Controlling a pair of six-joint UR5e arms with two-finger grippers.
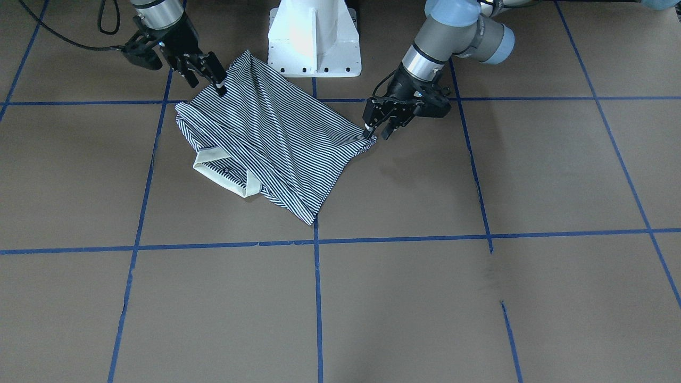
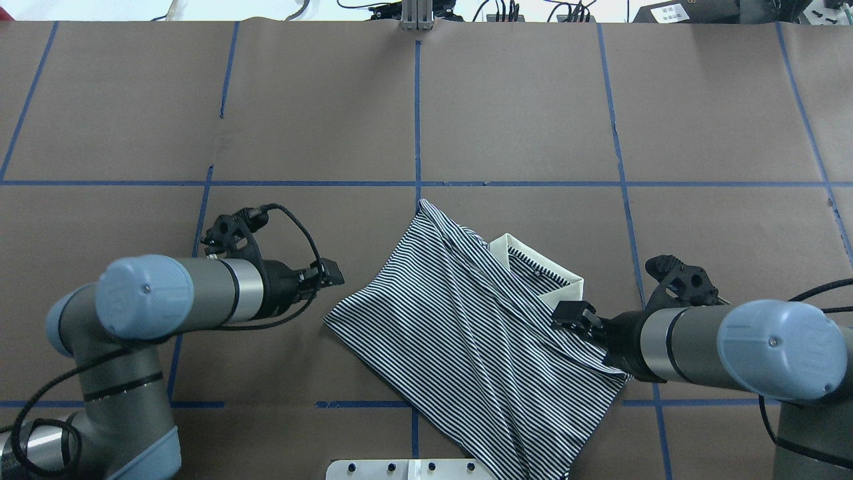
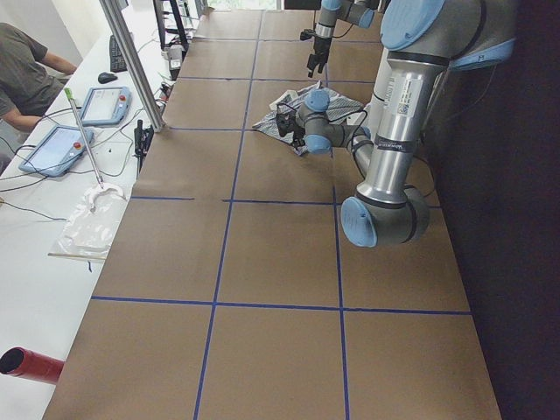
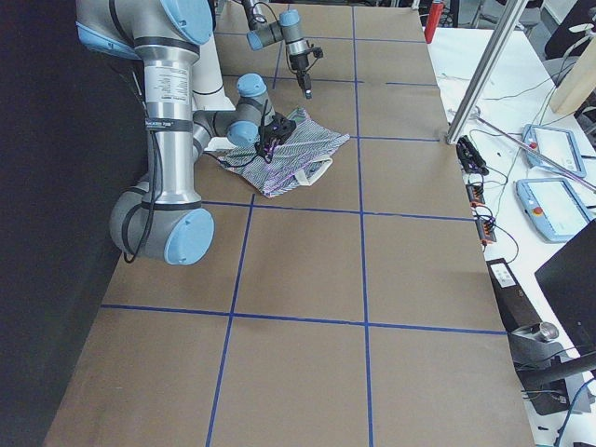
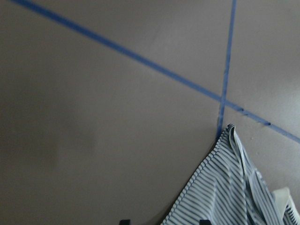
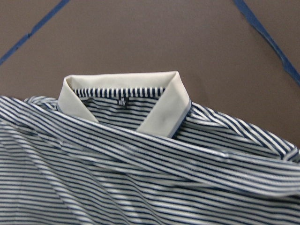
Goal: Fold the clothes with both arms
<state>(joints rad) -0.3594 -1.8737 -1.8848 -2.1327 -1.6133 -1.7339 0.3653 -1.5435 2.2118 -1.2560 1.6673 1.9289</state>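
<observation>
Polo shirt point(image 2: 466, 333), navy-and-white striped, was recorded lying rumpled on the brown table point(image 2: 300, 100). It lay close to the robot-side edge, about midway along it and just in front of the white pedestal base point(image 2: 406, 470).

Entries taken from the table's left edge to its right edge, overhead view:

- Left arm point(image 2: 200, 300) was seen extended inward from the left edge. The left gripper point(image 2: 330, 273) was held at the shirt's left-hand corner.
- Its jaws were noted standing apart. In the wrist view the striped corner was seen running between and beneath the two tips. Nothing was seen clamped, and whether the cloth was touched could not be determined.
- One pointed corner of the shirt was directed at the far edge, ending just beside a crossing of the blue tape lines point(image 2: 417, 120). Long diagonal folds were observed across the body.
- White collar point(image 2: 543, 270) was logged on the shirt's right-hand side, standing open, with the striped neckband exposed inside it.
- Right gripper point(image 2: 570, 315) was placed over the shirt's right margin, just robot-side of the collar, with the right arm point(image 2: 693, 347) entering from the right edge.
- Its jaws were wide open. The wrist view was filled by collar and cloth, and no fabric was pinched.
</observation>
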